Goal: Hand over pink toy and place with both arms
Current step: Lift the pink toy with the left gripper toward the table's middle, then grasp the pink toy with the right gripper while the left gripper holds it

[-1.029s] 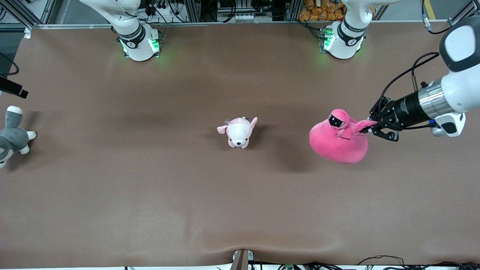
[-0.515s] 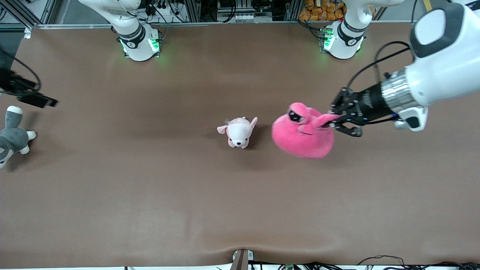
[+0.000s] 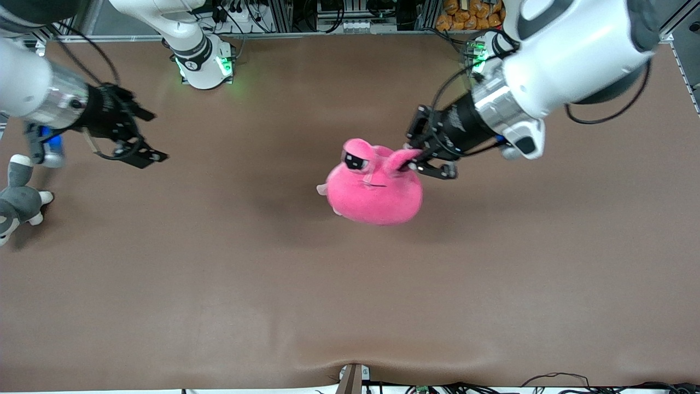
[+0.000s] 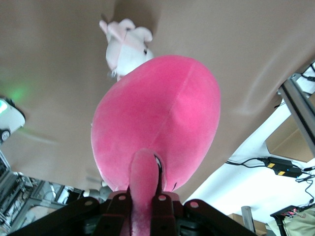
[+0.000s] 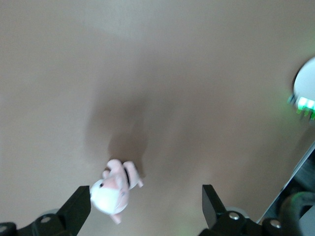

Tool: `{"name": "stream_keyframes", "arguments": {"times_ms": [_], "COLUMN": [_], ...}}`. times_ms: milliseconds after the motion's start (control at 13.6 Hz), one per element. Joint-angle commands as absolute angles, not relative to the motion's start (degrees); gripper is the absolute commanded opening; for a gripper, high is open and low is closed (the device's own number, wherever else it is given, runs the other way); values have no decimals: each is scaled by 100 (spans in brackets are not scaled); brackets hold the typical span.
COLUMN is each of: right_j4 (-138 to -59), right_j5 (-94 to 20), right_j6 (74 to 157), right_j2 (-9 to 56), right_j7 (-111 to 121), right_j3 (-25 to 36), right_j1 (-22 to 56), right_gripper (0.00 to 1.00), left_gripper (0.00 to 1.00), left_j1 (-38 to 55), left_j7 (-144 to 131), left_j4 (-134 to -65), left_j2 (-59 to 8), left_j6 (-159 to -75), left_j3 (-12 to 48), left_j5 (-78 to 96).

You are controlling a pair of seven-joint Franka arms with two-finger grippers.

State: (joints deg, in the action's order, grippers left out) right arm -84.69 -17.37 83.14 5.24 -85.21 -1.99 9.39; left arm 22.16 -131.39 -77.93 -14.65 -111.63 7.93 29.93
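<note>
We see the left gripper [image 3: 416, 160] clamped on the pink toy [image 3: 375, 189], pinching one of its eye bumps. The toy hangs in the air over the middle of the table [image 3: 350, 284], body drooping below the pinch point. One black half-lidded eye faces up in the front view.

From the left wrist view, the pinched bump runs straight into the gripper [image 4: 143, 202] and the toy's round body [image 4: 162, 118] fills the middle of the frame.

The small pale pink-and-white puppy plush [image 4: 126, 45] lies on the table directly under the hanging toy. In the front view we only catch a pale sliver [image 3: 322, 189] of it sticking out beside the toy's edge, toward the right arm's end. Toy and puppy don't touch; there is a clear gap between them.

The right gripper [image 3: 143, 135] is up over the table near the right arm's end, jaws spread wide, nothing between them. In the right wrist view both fingers frame bare table, gripper [image 5: 147, 206] empty, with the puppy plush [image 5: 115, 189] visible well off.

The grey-and-white plush [image 3: 17, 198] lies on the table at the right arm's end, by the edge, well apart from the pink toy.
</note>
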Motion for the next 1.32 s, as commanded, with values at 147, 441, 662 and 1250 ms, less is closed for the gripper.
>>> {"name": "stream_keyframes", "arguments": {"times_ms": [147, 441, 662, 1250], "right_j4": [-7982, -7805, -7682, -7638], "right_j5": [-2338, -2355, -2347, -2233], "right_j6": [9165, 10150, 10370, 10881], "right_j2": [992, 1213, 1476, 1705], "right_j7": [-11015, -12382, -12829, -12974], "right_j3": [-149, -149, -149, -132], "right_j1": [1651, 2117, 2408, 2883], "right_gripper": [100, 100, 100, 0], "left_gripper": [0, 0, 0, 0], "left_j1": [2855, 3120, 3269, 3437], "left_j7": [-13964, -14334, -14511, -14625], "left_j4": [-7594, -7603, -7603, -7620], "left_j2": [-1801, -1881, -1907, -1907], "left_j6": [-11697, -12032, -12041, -12138], "left_j3": [703, 694, 677, 677], "left_j5": [3041, 3032, 3023, 2988]}}
